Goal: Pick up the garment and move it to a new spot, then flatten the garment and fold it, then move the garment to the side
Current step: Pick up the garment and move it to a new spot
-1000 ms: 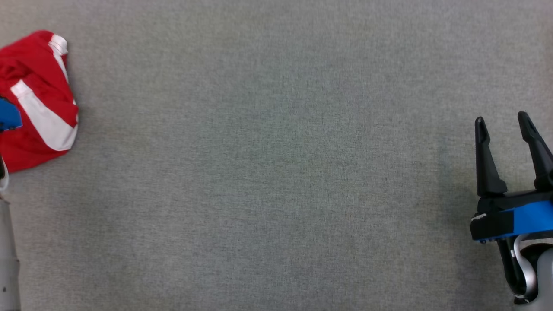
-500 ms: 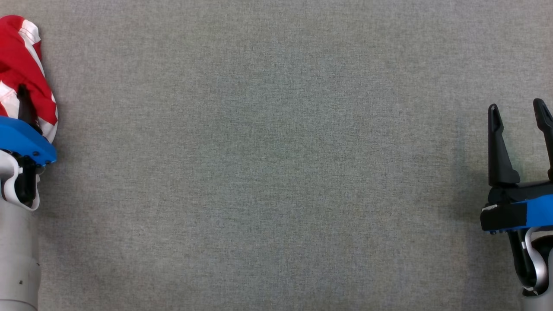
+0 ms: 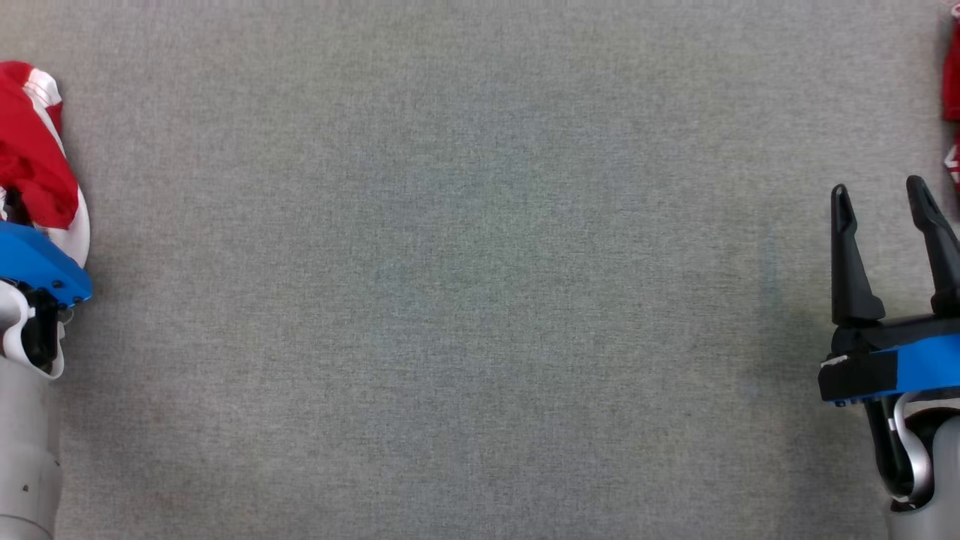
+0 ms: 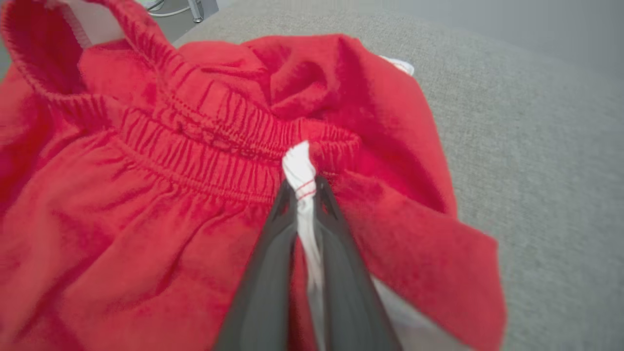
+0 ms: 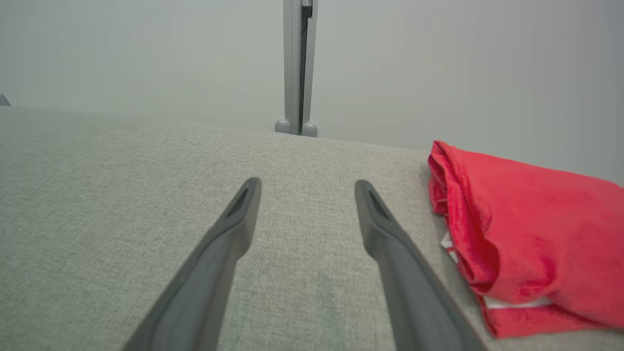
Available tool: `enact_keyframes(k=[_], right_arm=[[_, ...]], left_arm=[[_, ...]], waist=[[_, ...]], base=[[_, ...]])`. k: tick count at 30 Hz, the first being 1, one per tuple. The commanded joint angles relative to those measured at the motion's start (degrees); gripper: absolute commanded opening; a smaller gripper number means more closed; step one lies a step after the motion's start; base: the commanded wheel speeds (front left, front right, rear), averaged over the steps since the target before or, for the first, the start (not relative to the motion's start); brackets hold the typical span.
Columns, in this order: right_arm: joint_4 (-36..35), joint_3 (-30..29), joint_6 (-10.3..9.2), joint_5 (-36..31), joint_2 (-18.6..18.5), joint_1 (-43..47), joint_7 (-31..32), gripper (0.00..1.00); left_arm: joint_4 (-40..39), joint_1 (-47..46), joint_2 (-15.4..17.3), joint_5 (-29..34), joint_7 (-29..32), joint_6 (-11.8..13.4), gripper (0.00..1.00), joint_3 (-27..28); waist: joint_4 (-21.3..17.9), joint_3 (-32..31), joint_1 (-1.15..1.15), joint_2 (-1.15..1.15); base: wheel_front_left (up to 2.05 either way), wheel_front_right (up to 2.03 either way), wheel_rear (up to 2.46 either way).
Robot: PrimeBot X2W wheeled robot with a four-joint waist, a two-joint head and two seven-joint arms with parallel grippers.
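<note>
Along my left gripper (image 4: 303,191), the two fingers are pressed together on a white strip (image 4: 299,165) of the red garment (image 4: 161,209). They pinch it right at the tips, just short of the gathered waistband (image 4: 204,141). The red cloth bunches up on both sides of my fingers and beyond them, heaped highest to their left, with one flap falling away to their right over the grey surface (image 4: 551,170). The garment is not lifted clear of that surface. Along my right gripper (image 5: 307,187), the fingers stand well apart with nothing between them, held low and nearly level over the grey surface. A folded cloth (image 5: 531,234), red with a white edge, lies on the surface just to the right of my right finger without touching it. A grey post (image 5: 297,63) rises far beyond the tips. From the head, my left arm comes in at the left edge: the pale forearm (image 3: 22,450) points up the view, and the blue housing (image 3: 41,262) is tucked against the near side of the garment, whose folds cover my fingertips. My right arm stands at the right edge, its fingers spread and pointing up the view, leaning slightly left. A sliver of red shows beyond the tips at the upper right.
</note>
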Motion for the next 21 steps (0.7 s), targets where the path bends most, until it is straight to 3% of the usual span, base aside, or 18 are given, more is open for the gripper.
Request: enact_keyframes(k=[1, 10, 21], right_arm=[[0.59, -0.02, 0.02, 0.46, 0.41, -0.24, -0.49, 1.0], [5.62, 1.04, 0.01, 1.54, 2.45, 1.17, -3.36, 1.0], [10.84, 1.64, 0.02, 3.28, 4.1, 2.95, -6.48, 1.0]], left_arm=[[0.13, 0.02, -0.07, 0.39, -1.31, -0.38, 0.0, -0.43], [-6.1, -3.88, 0.93, 3.02, -10.72, -0.59, 0.0, -4.17], [-26.15, -5.71, -0.7, 6.71, -10.16, -0.16, 0.0, -10.14]], waist=[[-0.8, -1.26, 0.0, 0.0], [-3.92, -8.48, 0.0, 0.0], [-10.77, -14.4, 0.0, 0.0]], base=[[0.0, 0.0, 0.0], [0.0, 0.0, 0.0], [0.0, 0.0, 0.0]])
